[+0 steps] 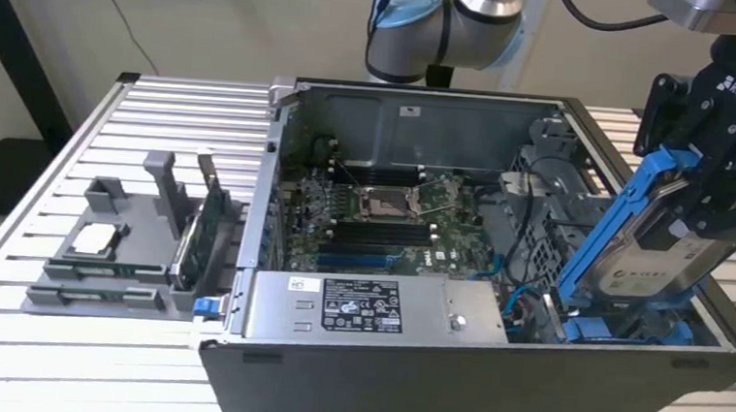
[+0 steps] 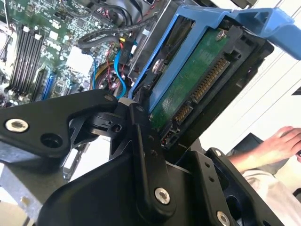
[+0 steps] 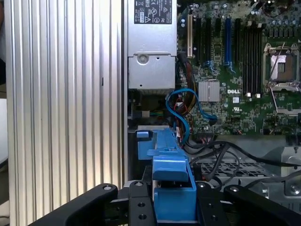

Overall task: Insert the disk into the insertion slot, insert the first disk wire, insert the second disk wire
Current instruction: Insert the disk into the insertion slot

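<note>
Against the front wall of the open dark grey metal computer case (image 1: 459, 387) sits a silver boxy power supply (image 1: 374, 309); at the case's front corner on the exterior view's right, the black two-finger gripper (image 1: 679, 213) is clenched on the disk (image 1: 659, 270), a silver-grey drive in a bright blue plastic frame, steeply tilted, its lower end reaching into the case; deeper in the case lies the green motherboard (image 1: 393, 218); behind the case's back wall rises the grey-and-blue robot arm (image 1: 446, 22).
</note>
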Robot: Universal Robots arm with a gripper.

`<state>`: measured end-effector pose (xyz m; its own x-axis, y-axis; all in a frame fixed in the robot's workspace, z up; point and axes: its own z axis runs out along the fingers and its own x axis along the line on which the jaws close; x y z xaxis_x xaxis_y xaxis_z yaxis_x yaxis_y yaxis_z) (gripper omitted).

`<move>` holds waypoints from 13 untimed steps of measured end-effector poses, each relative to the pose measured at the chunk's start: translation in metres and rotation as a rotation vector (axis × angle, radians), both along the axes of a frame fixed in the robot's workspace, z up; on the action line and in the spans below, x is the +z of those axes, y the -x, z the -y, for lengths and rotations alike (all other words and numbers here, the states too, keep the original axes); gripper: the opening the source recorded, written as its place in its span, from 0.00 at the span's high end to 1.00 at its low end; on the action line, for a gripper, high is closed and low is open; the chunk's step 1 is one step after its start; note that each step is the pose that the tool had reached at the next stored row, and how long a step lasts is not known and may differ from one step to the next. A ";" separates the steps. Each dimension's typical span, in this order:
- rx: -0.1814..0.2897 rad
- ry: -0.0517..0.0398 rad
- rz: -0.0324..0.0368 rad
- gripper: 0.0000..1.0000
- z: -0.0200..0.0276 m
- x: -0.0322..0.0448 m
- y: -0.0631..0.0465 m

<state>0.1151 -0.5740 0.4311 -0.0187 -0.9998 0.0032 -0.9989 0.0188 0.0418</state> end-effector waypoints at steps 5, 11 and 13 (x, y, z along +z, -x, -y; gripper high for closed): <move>0.000 -0.0024 -0.0002 0.67 0.0001 -0.0053 -0.002; 0.000 -0.0068 -0.0012 0.67 -0.0001 -0.0127 -0.003; 0.000 -0.0084 -0.0017 0.67 -0.0002 -0.0144 -0.004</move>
